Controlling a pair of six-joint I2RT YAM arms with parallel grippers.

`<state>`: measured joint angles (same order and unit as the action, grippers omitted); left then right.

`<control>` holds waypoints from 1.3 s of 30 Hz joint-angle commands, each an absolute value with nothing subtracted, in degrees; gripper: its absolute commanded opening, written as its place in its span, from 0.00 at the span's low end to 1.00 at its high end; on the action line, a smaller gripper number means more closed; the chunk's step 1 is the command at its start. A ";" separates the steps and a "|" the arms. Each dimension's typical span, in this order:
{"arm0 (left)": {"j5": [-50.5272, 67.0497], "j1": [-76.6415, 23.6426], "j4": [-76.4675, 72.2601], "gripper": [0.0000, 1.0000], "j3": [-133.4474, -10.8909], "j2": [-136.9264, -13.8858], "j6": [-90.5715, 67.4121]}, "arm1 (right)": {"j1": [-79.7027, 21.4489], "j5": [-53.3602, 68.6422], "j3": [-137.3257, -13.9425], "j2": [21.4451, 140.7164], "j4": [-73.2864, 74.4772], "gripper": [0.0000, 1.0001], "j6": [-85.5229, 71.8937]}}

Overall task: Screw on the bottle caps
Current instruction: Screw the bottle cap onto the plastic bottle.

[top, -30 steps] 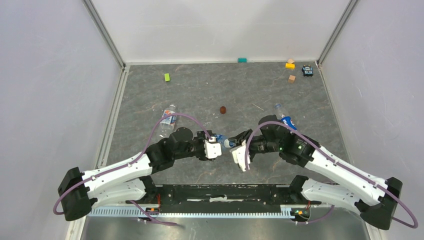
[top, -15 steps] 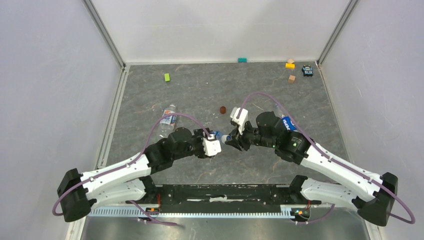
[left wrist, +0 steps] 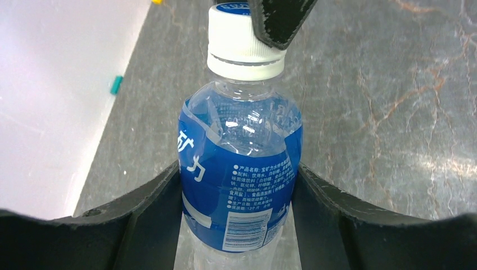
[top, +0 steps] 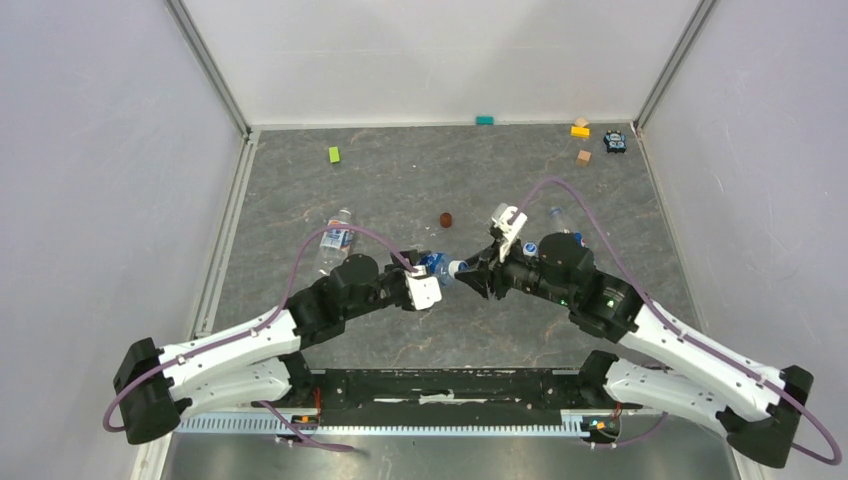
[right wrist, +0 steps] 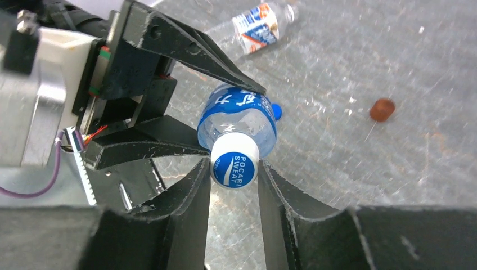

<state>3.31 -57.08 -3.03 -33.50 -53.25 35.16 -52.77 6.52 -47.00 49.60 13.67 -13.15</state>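
Held bottle [left wrist: 239,169], base past the left wrist view's bottom edge; another bottle [top: 557,215] partly behind right arm [top: 680,340]

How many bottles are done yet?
None clearly finished. The left hand holds one bottle while the right hand pinches its white cap, seated on the neck. The left-side bottle and the right-side bottle wait on the table; whether they're capped is unclear.
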 commanded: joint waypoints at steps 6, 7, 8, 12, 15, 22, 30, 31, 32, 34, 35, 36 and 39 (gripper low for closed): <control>3.85 -57.08 -2.99 0.02 -34.48 -52.96 36.19 | -53.08 8.72 -44.06 37.70 3.26 0.60 10.13; 4.00 -57.13 -2.90 0.02 -34.46 -52.99 36.13 | -53.09 10.04 -44.03 37.48 3.88 0.66 12.60; 4.04 -57.13 -2.88 0.02 -34.52 -52.99 36.06 | -53.09 11.69 -44.03 37.49 4.53 0.71 14.45; 4.56 -57.12 -2.57 0.02 -34.66 -53.05 36.00 | -53.08 17.25 -45.24 38.37 8.62 0.98 23.32; 5.11 -57.12 -2.03 0.02 -34.89 -53.21 36.02 | -53.08 18.85 -45.04 38.40 9.93 0.98 28.24; 6.36 -57.10 -1.16 0.02 -35.43 -53.78 35.78 | -53.07 22.47 -49.86 43.34 21.83 0.95 44.50; 7.88 -57.12 -0.35 0.02 -35.95 -54.28 35.66 | -53.16 23.73 -49.83 47.01 25.80 0.74 52.31; 8.05 -57.12 -0.35 0.02 -35.95 -54.25 35.60 | -53.17 23.69 -49.83 47.36 25.97 0.73 52.49; 8.23 -57.12 -0.35 0.02 -35.96 -54.22 35.61 | -53.17 23.71 -49.79 47.60 26.01 0.70 52.76; 8.75 -57.08 -0.35 0.02 -36.05 -54.22 35.56 | -53.34 23.96 -49.92 47.90 25.86 0.65 53.00; 8.83 -57.15 -0.35 0.02 -36.08 -54.16 35.51 | -53.34 24.16 -50.00 48.02 25.70 0.63 52.87; 8.88 -57.13 -0.35 0.02 -36.04 -54.14 35.52 | -53.33 24.29 -50.09 48.26 25.47 0.62 52.74; 9.29 -57.08 -0.35 0.02 -36.04 -53.78 35.51 | -53.61 24.68 -50.17 48.98 25.05 0.60 52.82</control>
<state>7.42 -57.23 0.80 -33.91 -54.24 35.18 -53.15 23.33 -48.64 48.29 25.43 50.85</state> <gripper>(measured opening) 0.685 0.612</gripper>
